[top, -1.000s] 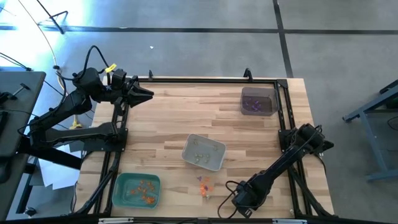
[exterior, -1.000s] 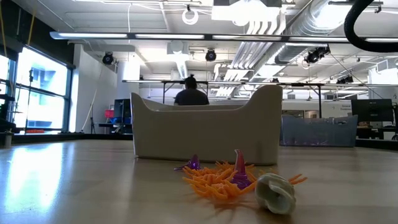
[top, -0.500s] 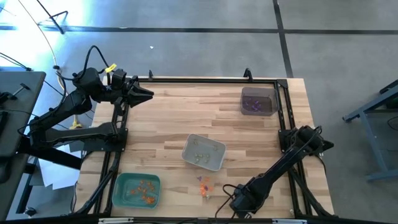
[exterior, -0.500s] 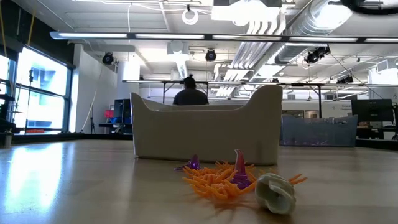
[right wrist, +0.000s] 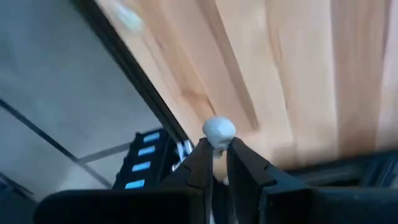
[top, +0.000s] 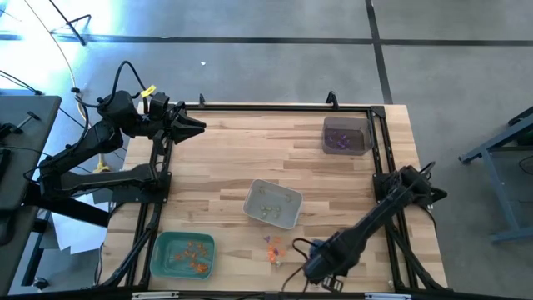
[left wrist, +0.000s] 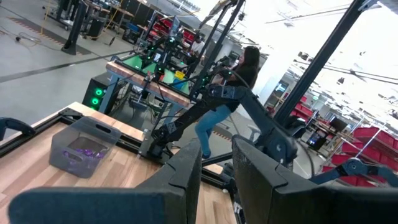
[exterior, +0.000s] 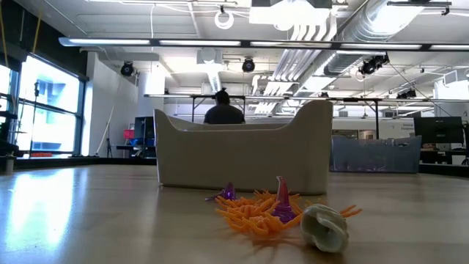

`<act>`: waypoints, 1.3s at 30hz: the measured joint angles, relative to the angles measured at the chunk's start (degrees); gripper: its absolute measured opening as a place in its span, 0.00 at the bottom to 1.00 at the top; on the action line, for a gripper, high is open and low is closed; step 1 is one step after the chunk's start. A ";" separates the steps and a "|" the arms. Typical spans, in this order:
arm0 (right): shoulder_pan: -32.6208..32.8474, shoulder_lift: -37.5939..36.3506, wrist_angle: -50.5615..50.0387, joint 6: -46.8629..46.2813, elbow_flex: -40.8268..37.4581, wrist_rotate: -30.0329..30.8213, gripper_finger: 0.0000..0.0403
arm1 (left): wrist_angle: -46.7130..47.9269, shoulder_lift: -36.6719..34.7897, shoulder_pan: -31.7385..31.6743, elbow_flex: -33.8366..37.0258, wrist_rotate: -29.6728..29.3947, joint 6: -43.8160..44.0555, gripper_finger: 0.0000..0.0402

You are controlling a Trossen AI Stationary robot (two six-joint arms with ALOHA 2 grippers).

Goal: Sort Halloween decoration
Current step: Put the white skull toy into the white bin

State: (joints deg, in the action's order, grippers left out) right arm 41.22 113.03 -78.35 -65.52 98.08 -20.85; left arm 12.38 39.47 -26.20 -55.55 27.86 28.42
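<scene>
The Halloween decoration shows as a small pile of orange and purple trinkets [top: 273,247] on the wood near the table's front edge. In the low view the pile [exterior: 260,209] has a pale whitish one [exterior: 324,227] lying beside it. My right gripper [top: 310,268] hangs to the right of the pile, by the front edge, shut on another pale round trinket [right wrist: 217,130]. My left gripper [left wrist: 216,168] waits level at the far left corner [top: 196,127], its fingers slightly apart with nothing between them. My right gripper pinches the pale round trinket by its lower part [right wrist: 217,142] between the two fingertips [right wrist: 202,155]. The fingers slant steeply down. The rounded top stands out past the fingertips, and the trinket is clear of the table.
A grey tray [top: 273,204] with pale pieces stands mid-table. A green tray [top: 183,254] with orange pieces sits at the near left, and a dark tray [top: 346,135] with purple pieces at the far right. A black frame [top: 383,167] rims the table. A person sits beyond the table [exterior: 225,110].
My right arm has risen near the front edge. Its dark loop has left the top of the low view. The pile and the trays have stayed put.
</scene>
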 joint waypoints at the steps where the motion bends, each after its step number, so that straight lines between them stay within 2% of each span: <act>1: -0.72 0.00 -0.63 2.46 1.53 1.30 0.08 | 0.00 0.02 0.01 0.00 0.00 0.00 0.19; 7: -6.30 -0.04 -3.07 15.31 9.01 12.11 0.09 | -0.01 0.00 0.01 0.00 0.00 0.04 0.19; 12: -9.79 -0.11 -11.65 25.00 12.73 21.80 0.09 | -0.02 0.02 0.00 0.00 0.00 0.04 0.19; 17: -13.08 -1.68 -11.17 35.26 13.34 26.22 0.09 | -0.02 0.01 -0.01 0.00 0.02 0.00 0.19; 23: -19.23 -5.38 -10.79 38.99 13.34 30.04 0.09 | -0.02 0.02 -0.01 0.00 0.04 -0.69 0.19; 27: -24.88 -7.78 -3.85 42.66 13.34 33.28 0.09 | 0.00 0.00 -0.01 0.00 0.07 -1.56 0.19; 31: -30.46 -8.32 11.01 48.10 13.34 31.98 0.09 | 0.04 0.02 -0.01 0.00 0.07 -1.67 0.19; 33: -32.16 -7.68 13.66 51.26 12.70 29.61 0.09 | 0.11 0.02 -0.01 0.00 0.07 -1.83 0.19; 36: -34.21 -6.99 16.06 52.86 8.84 24.25 0.09 | 0.79 0.00 0.00 0.00 0.07 -3.26 0.19; 39: -36.18 -7.25 24.53 52.42 2.83 16.62 0.09 | 2.43 -0.30 -0.01 -0.02 0.07 -4.12 0.19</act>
State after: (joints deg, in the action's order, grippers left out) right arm 5.04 105.78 -53.83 -13.09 100.91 -4.23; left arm 14.82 39.17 -26.22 -55.57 27.92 24.31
